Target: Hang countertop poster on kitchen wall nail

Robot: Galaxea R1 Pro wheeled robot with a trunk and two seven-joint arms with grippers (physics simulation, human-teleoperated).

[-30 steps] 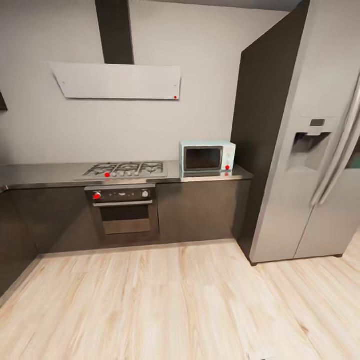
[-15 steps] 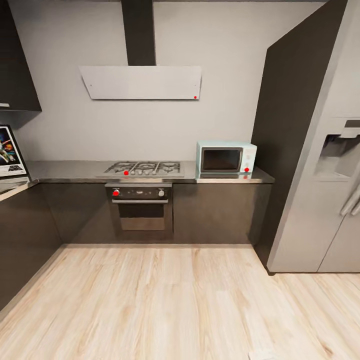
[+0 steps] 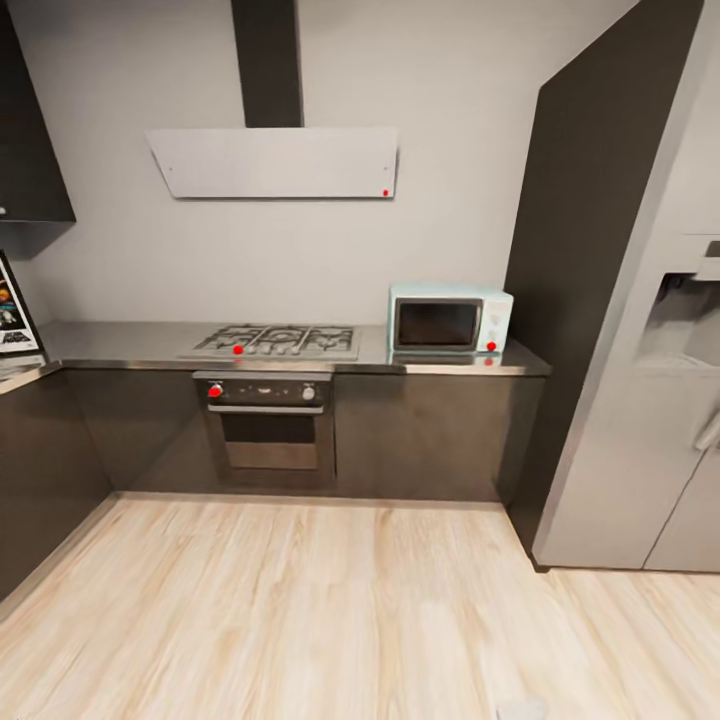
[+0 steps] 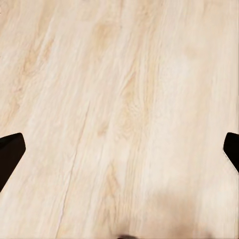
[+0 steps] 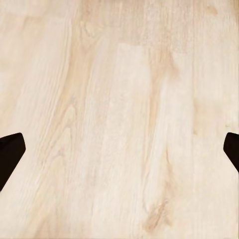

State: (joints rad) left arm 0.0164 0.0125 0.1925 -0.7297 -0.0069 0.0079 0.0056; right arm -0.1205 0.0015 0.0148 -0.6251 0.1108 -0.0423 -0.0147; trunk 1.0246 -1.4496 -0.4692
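Both grippers' jaws stand wide, holding nothing, each wrist view looking down at the floor (image 4: pixel 119 99). Far left on the countertop (image 3: pixel 130 345), the poster (image 3: pixel 12 310) stands upright, long axis vertical, cut by the frame edge. I judge the left arm nearer; both hang low.

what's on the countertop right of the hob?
A pale blue microwave stands on the kitchen countertop, right of the gas hob, close to the wall. Whatever is inside is hidden by its dark door.
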